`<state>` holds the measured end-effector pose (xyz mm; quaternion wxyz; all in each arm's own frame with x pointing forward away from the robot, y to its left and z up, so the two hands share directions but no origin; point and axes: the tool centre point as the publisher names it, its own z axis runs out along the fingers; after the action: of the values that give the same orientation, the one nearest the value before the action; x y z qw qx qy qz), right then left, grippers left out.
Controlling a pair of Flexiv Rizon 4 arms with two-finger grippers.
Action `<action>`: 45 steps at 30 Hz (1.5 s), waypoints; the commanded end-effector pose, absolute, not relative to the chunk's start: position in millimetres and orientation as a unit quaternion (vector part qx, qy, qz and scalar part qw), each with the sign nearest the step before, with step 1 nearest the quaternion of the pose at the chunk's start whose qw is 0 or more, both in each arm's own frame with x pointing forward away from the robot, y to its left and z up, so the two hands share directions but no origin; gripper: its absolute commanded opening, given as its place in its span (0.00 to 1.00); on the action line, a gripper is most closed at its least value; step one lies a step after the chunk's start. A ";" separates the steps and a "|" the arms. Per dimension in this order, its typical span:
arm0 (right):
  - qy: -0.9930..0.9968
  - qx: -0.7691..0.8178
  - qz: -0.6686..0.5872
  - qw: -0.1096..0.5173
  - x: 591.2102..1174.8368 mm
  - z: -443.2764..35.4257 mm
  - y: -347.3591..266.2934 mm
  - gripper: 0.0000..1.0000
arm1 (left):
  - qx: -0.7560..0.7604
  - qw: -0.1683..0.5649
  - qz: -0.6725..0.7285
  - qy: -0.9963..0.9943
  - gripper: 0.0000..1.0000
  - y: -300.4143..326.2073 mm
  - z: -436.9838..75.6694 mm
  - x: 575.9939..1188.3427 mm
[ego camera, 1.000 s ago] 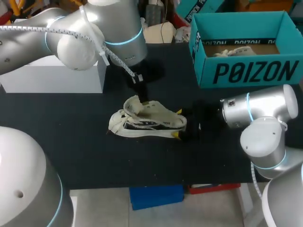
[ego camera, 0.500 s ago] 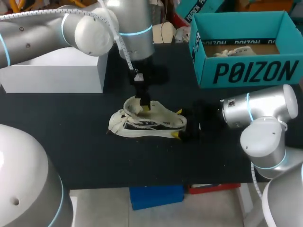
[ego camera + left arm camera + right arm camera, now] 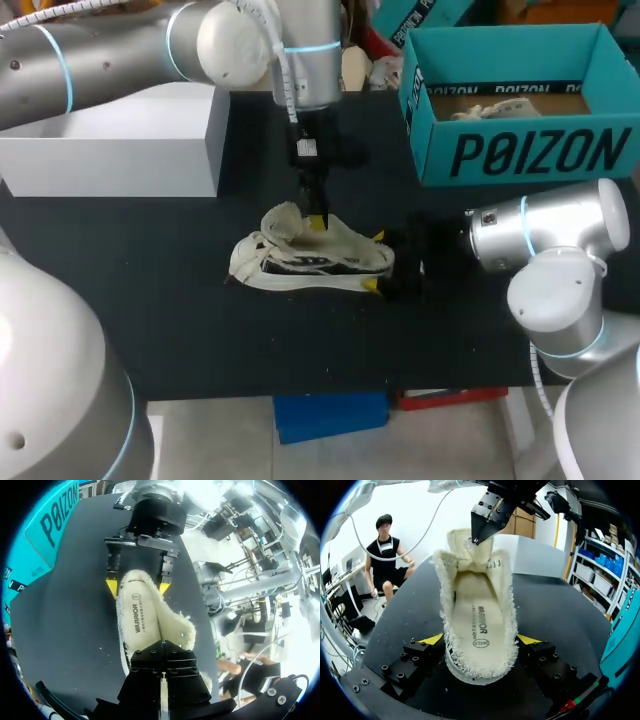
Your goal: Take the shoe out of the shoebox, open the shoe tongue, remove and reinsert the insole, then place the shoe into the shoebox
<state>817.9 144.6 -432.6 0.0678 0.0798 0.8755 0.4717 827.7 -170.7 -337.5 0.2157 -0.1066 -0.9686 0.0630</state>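
Block, white [image 3: 120,150], rectangular, at the table's [image 3: 180,320] far left edge, black surface beneath.

Left arm, coming in over the block; left gripper [image 3: 318,216] pointing down at the shoe, fingers drawn together to a thin slit and pinching the top edge of the tongue [image 3: 465,542], which stands raised.

Shoe [image 3: 320,258], cream with frayed fabric edges and dark side stripes, near the table's middle, standing on its sole, held at the heel and by the tongue. Insole [image 3: 477,615] seated inside, printed face showing.

Right gripper [image 3: 374,262], reaching in level from the right, fingers spread about the heel's width, one yellow tip pressed to each side of the heel.

Shoebox [image 3: 520,150], teal, open, at the far right corner, well apart from the shoe; another cream shoe inside.
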 end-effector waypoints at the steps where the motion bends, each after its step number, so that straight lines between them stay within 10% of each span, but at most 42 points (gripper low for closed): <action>1: 0.876 0.081 0.471 0.068 818.5 -434.6 145.4 0.00 | -0.104 0.249 0.081 -0.960 0.00 -173.4 -357.0 829.1; 45: 0.876 0.081 0.471 0.068 818.5 -434.6 145.4 0.00 | -0.043 0.152 0.035 -0.987 0.00 -183.2 -414.5 794.7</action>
<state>818.0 144.7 -432.5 0.0677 0.0797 0.8755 0.4717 796.7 -182.3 -412.1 0.1536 -0.0426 -0.9866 0.0354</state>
